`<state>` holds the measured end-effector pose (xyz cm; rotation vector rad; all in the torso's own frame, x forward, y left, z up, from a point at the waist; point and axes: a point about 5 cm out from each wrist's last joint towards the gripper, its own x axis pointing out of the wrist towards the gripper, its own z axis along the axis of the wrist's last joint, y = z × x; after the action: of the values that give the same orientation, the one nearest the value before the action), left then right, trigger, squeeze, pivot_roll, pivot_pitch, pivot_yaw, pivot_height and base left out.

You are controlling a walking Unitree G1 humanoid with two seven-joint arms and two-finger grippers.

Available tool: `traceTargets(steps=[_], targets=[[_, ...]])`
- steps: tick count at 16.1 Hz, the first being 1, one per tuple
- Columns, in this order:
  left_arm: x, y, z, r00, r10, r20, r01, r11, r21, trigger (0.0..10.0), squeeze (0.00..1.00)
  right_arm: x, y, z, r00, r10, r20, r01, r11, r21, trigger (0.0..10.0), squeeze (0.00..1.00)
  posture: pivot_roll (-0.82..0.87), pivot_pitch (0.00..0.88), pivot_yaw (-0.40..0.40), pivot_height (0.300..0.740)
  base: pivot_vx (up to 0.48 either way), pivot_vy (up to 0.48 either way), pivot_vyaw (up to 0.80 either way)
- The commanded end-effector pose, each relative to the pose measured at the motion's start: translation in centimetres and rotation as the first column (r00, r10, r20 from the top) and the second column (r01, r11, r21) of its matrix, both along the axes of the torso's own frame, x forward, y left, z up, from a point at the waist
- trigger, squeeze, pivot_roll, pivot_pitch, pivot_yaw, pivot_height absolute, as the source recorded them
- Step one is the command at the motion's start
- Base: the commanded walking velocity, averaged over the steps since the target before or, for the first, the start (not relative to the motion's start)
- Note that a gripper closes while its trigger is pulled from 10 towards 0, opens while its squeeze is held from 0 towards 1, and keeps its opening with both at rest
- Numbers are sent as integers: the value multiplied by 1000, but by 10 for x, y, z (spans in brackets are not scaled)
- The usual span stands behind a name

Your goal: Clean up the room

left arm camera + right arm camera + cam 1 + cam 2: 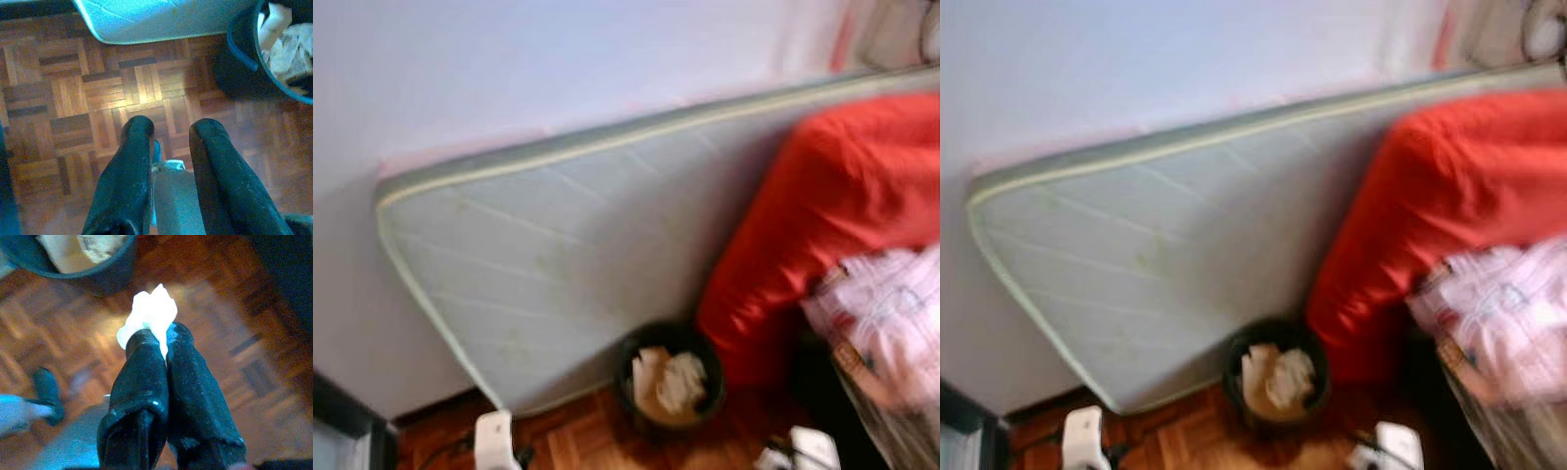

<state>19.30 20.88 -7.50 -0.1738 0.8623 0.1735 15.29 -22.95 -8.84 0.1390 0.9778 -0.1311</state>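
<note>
**A:** What is nearest the camera?

**B:** Two grippers, low over a parquet floor [73, 98]. The right gripper [156, 340] has its two black fingers pressed together on one crumpled white paper wad [149, 316], which sticks out past the tips. The left gripper [171, 134] has its two fingers spread apart with nothing between them.

**A:** And just past them?

**B:** One dark round waste bin [671, 382] stands on the floor, holding several crumpled pieces of pale paper [674, 380]; the blur keeps me from counting them exactly. From the right wrist view the bin sits just beyond the held wad, and from the left wrist view it lies off to one side of the open fingers.

**A:** What is behind the bin?

**B:** One pale green quilted mattress [558, 255] stands on its long edge, leaning against one light wall [509, 69]. The bin sits right at its lower edge. Beside it, on the robot's right, is one large red bundle of fabric [842, 196], with one pink-and-white patterned cloth [891, 313] lying in front of the red.
</note>
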Motion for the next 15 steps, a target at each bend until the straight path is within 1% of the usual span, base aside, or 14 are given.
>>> traceTargets(steps=[1,3,5,6,7,9,12,15], targets=[[-10,9,-4,999,21,-33,-21,1000,17,10000,0,15,11,4,999,18,47,-19,999,26,10000,0,-22,0,-44,740,259,0,794],[-11,9,-4,999,21,-34,-20,1000,17,10000,0,14,8,4,999,7,42,-9,999,36,10000,0,-22,0,-42,740,259,0,0],[-12,10,-4,999,18,-36,-18,1000,17,10000,0,11,-1,5,999,23,41,-24,1000,19,10000,0,-22,0,-40,740,257,0,0],[-12,10,-4,999,18,-36,-17,1000,17,10000,0,10,-3,6,999,22,43,-23,1000,15,10000,0,-22,0,-40,740,259,0,613],[-12,10,-4,999,16,-35,-15,1000,18,10000,0,9,-3,5,999,20,39,-21,1000,17,10000,0,-23,0,-40,740,255,0,794],[-13,10,-4,999,14,-35,-14,1000,18,10000,0,10,5,3,999,28,34,-29,999,27,10000,0,-23,0,-39,740,257,0,722],[-12,10,-4,999,7,-31,-6,1000,19,10000,0,10,6,3,999,13,32,-14,999,34,10000,0,-20,0,-39,740,259,0,0],[-12,9,-4,1000,1,-24,-1,1000,15,10000,0,10,3,4,999,4,35,-5,999,31,10000,0,-20,0,-38,740,260,0,0]])
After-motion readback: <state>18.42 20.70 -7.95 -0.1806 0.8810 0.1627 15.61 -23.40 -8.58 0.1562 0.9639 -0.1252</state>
